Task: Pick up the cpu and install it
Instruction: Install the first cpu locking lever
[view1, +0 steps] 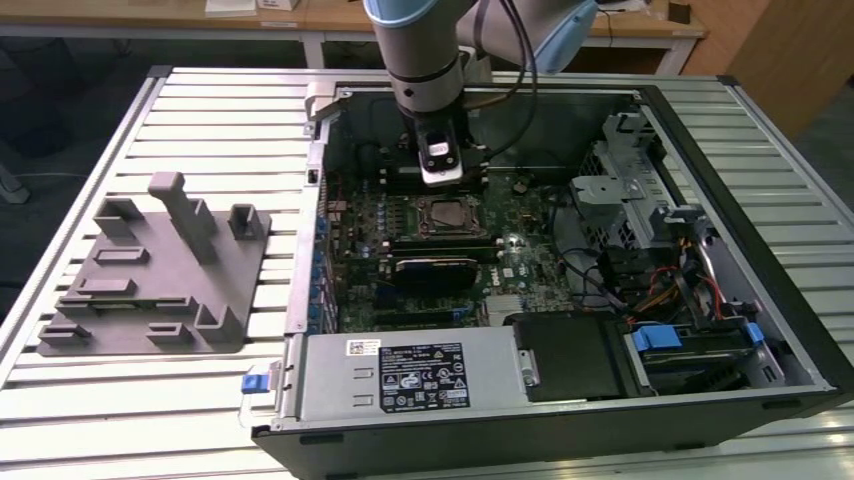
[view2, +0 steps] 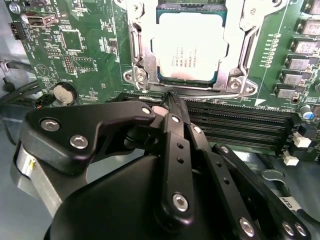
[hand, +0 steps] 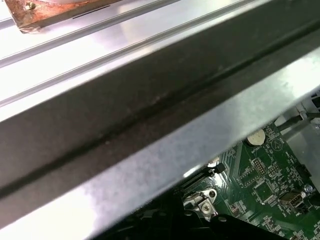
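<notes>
Seating of the cpu looked to be the step in hand, and by my reading it was largely done. In the second wrist view the pale chip lay flat inside the socket, ringed by the socket's metal frame, with no edge visibly riding up. The gripper hung just beside the socket, over the black memory slots that border it. Its fingers were pinched together to a narrow point, with nothing between them and no contact with the chip.

In the exterior view the arm stood nearly upright inside the open computer case, its tip close above the socket. The grey fixture lay outside the case, well apart from the socket.

Whether the frame was clamped down over the chip was hard to tell from this angle; it may have been unlatched.

Any further move would, as I judged it, call for clean travel straight away from the socket with no sideways drift. The closed fingertips sat near both frame and slots, and a brush against either could shift the chip on its contacts. It would also call for confirming that the chip sat square in the socket before any load went on the frame.
</notes>
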